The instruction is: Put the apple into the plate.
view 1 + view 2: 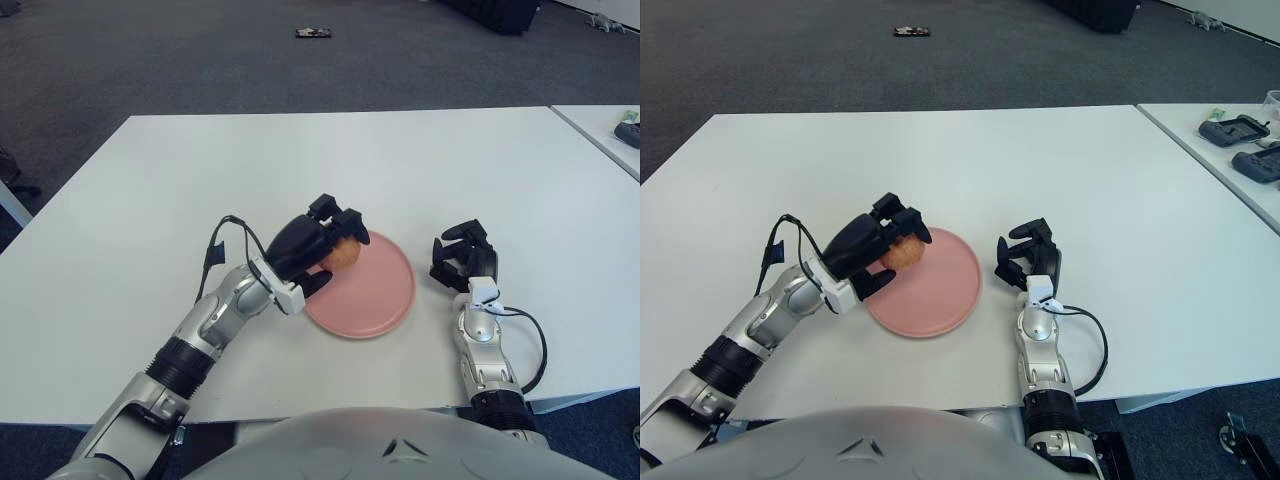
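Orange-yellow apple point(345, 254), pink plate point(375, 290), plain white table point(300, 170). Black left hand point(318, 242) and black right hand point(462, 256), both on shiny silver arms with black cables. Dark grey floor point(150, 50) behind, no pattern anywhere.

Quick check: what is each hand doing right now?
Left hand: shut on the apple, over the left edge of the plate.
Right hand: holds nothing, fingers loosely curled, right of the plate.

no readable text, labels, or numbers
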